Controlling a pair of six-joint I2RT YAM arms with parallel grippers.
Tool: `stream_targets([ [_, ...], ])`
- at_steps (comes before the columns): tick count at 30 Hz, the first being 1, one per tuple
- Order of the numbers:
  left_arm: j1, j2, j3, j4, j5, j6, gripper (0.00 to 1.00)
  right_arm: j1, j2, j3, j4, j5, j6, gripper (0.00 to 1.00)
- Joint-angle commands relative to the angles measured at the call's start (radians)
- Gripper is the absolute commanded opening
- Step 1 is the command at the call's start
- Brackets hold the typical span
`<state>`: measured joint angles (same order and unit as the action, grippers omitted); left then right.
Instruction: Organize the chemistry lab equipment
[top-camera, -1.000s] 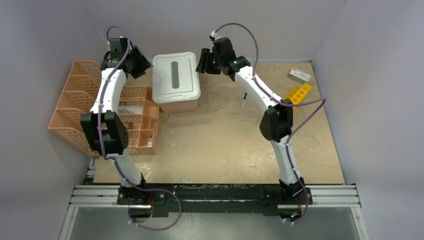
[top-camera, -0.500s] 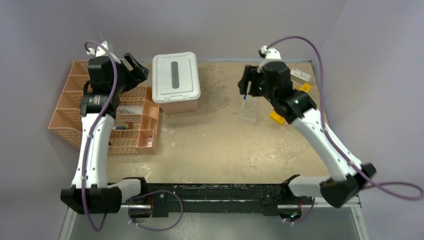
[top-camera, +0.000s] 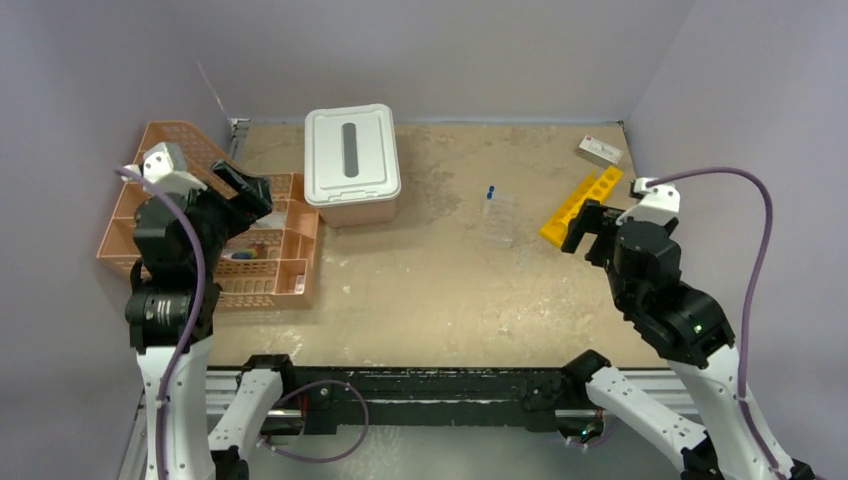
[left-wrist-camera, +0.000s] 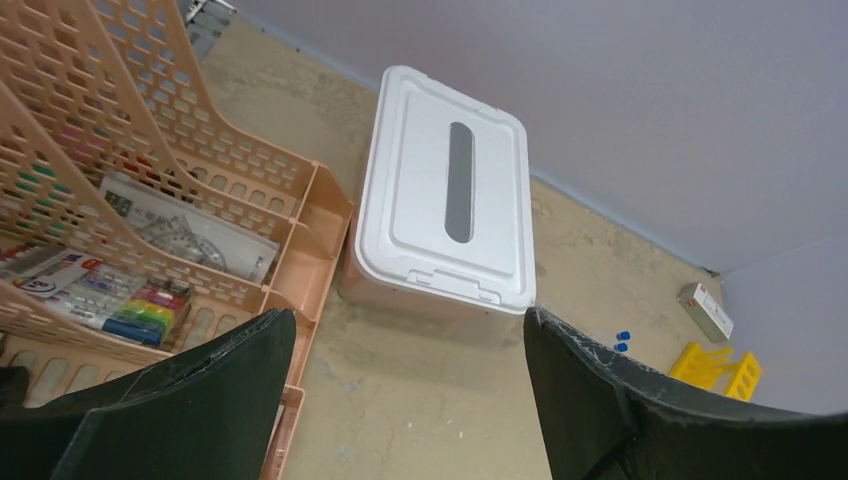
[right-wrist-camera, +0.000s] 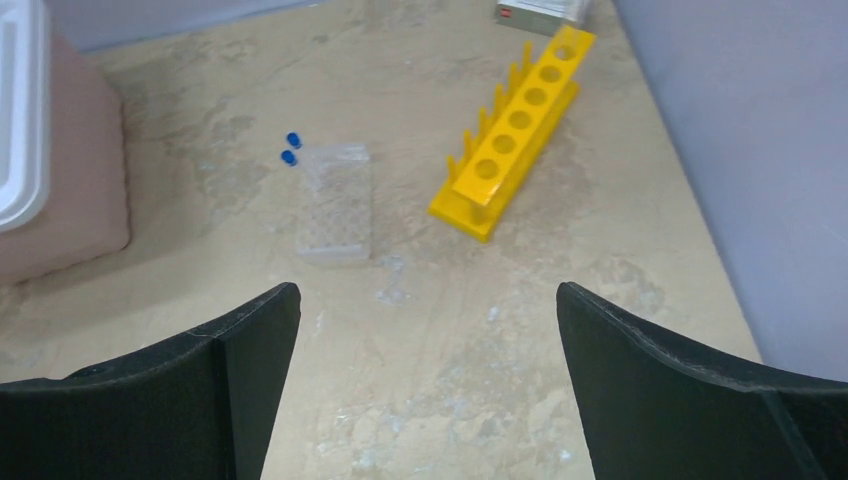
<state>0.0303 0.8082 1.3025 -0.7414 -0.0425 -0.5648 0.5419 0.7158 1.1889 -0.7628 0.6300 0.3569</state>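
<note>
Both arms look to be between picks. The left pincer (left-wrist-camera: 407, 320) hangs wide open and empty above the orange mesh trays (left-wrist-camera: 150, 160) at 9 o'clock on the table (right-wrist-camera: 450, 380), with the pink bin (left-wrist-camera: 447, 230) beyond it at 11 o'clock. The right pincer (right-wrist-camera: 428, 290) is also spread wide with nothing in it, over the right side of the table. The loose lab pieces all lie ahead of that right arm: the clear rack (right-wrist-camera: 335, 200) at about 1 o'clock, the blue-capped tubes (right-wrist-camera: 291, 148) at its far corner (whether they sit in it or just beside it I cannot tell), and the yellow holed rack (right-wrist-camera: 520, 125) at 2 o'clock, lying aslant with a small white box (right-wrist-camera: 540, 10) just past its far end. The likely next job is a rack pickup by the right arm. To do it well, turn the wrist so the fingers straddle the yellow rack's narrow width near its middle, come straight down, and lift level. At the clear rack, approach from the near end so the tubes are not knocked over.
</note>
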Motion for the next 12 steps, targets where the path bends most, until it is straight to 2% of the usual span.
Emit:
stream_targets([
  [1,-0.004,-0.057,0.006,-0.055,-0.051,0.049,0.84,-0.003,-0.035,0.023,-0.082,0.155,0.064,0.99],
  [7,-0.003,-0.088,0.023,-0.103,-0.058,0.048,0.85,-0.003,-0.104,-0.005,-0.001,0.096,-0.011,0.99],
  [12,-0.003,-0.095,0.033,-0.123,-0.063,0.041,0.86,-0.003,-0.101,-0.013,-0.013,0.082,0.014,0.99],
])
